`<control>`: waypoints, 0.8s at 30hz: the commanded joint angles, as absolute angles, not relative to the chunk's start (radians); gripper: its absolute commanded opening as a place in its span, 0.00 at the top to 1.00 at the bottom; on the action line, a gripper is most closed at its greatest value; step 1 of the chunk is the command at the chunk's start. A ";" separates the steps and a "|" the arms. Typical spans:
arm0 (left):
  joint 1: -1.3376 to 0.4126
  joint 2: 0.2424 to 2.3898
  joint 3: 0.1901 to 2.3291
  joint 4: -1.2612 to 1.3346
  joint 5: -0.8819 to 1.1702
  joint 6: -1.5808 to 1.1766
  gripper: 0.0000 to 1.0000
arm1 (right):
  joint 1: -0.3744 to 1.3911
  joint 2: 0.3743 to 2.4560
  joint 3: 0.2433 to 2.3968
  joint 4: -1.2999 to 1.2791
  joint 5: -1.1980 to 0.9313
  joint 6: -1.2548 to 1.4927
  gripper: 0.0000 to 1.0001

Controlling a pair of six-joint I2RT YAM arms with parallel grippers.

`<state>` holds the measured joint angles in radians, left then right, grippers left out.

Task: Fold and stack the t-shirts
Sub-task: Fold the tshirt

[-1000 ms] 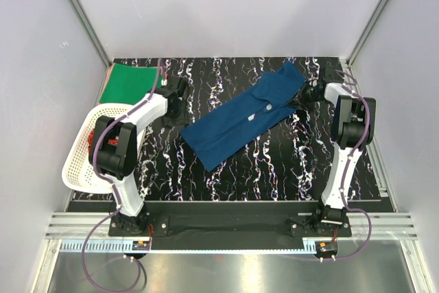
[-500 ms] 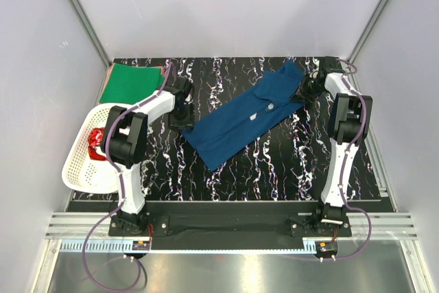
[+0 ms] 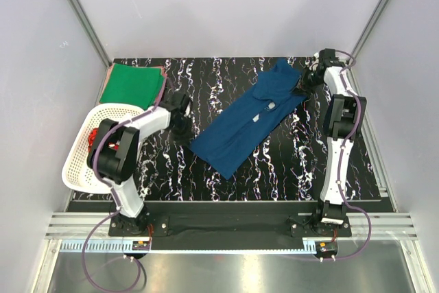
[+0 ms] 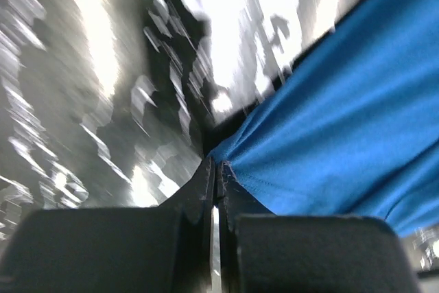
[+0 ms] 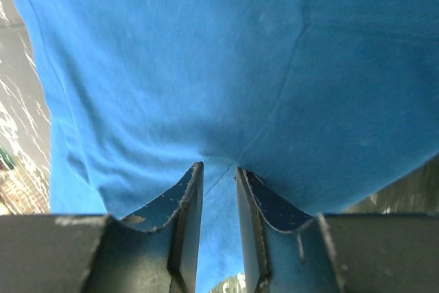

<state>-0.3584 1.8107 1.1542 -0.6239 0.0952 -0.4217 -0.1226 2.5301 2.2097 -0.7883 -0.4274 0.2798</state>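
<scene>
**Navy tee being held at one end: squaring up before the fold**

The navy tee (image 3: 250, 118) is lying diagonally across the middle of the surface (image 3: 309, 169), narrowed to a long strip.
- Far-right end: lying under the right fingers (image 5: 194, 176), not gripped. Cloth is lying smooth beneath them, with the jaws slightly apart above it.
- Near-left corner: being pinched by the left fingers (image 4: 209, 176), which are fully closed, with creases running into the tips. Only the hem edge seems to be caught, so this grip is being judged shallow.

Step in hand, as judged: the strip is being squared up ahead of a crosswise fold.

What is being called for:
- Gentle, equal tension on both ends once the right fingers have gripped. A hard tug from the right is likely to strip the hem out of the left tips.
- Cloth being kept low over the surface, so the long fold is not being shaken open.
- Strip being lined up with the surface edge before one end is carried over the other.
- Edges being matched before release; a regrasp deeper on the left corner is being advised if the hem starts creeping.

The green tee (image 3: 132, 81) is sitting folded at the far-left corner, well apart, and is probably the stack target. Red cloth (image 3: 90, 141) is showing inside the basket (image 3: 72, 169).
</scene>
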 commanded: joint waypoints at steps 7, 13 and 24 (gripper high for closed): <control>-0.432 1.623 0.974 -0.532 0.230 -0.590 1.00 | -0.130 2.631 2.416 -0.764 -0.474 0.238 0.64; -0.525 1.560 0.864 -0.468 0.230 -0.710 1.00 | -0.129 2.638 2.424 -0.730 -0.574 0.278 0.59; -0.561 1.456 0.750 -0.445 0.167 -0.779 0.99 | -0.129 2.402 2.251 -0.672 -0.585 0.414 0.39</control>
